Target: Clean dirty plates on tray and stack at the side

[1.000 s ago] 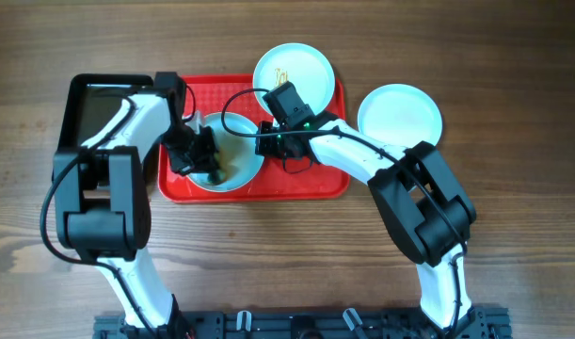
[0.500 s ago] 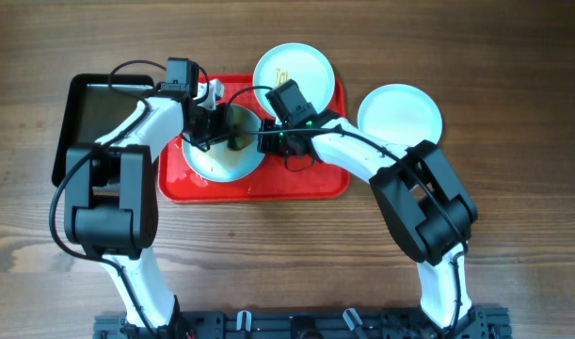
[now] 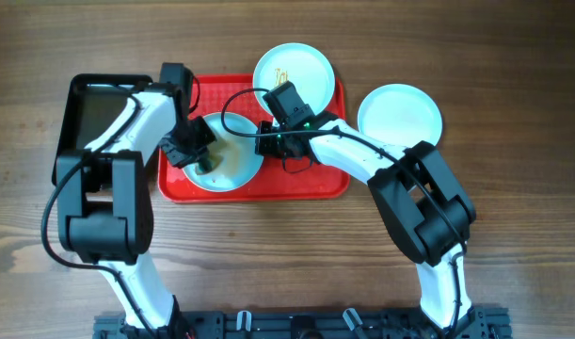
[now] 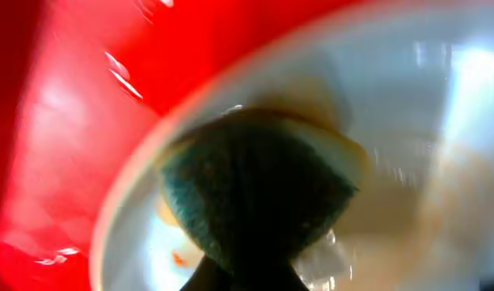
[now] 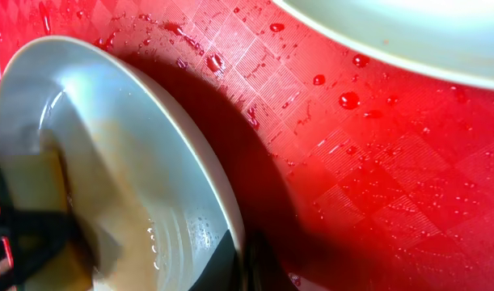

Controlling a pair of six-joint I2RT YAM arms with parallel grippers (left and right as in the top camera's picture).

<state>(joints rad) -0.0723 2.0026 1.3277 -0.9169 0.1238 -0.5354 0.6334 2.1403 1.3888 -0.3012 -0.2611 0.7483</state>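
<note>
A plate [image 3: 238,160] smeared with brown sauce sits on the left half of the red tray [image 3: 306,184]. My left gripper [image 3: 200,155] is shut on a green-and-yellow sponge [image 4: 259,190] and presses it on this plate [image 4: 441,129]. My right gripper [image 3: 263,138] is shut on the plate's right rim [image 5: 218,202] and holds it tilted. A second plate [image 3: 294,71] with a small sauce mark lies at the tray's back edge. A third, clean plate [image 3: 399,114] lies on the table to the right of the tray.
A black metal pan [image 3: 89,113] stands left of the tray. Water drops dot the tray surface [image 5: 352,145]. Wooden table [image 3: 287,254] stretches in front of the tray.
My left gripper has swept the sponge from the plate's back edge down to its left side. The right gripper and plate have stayed put.
</note>
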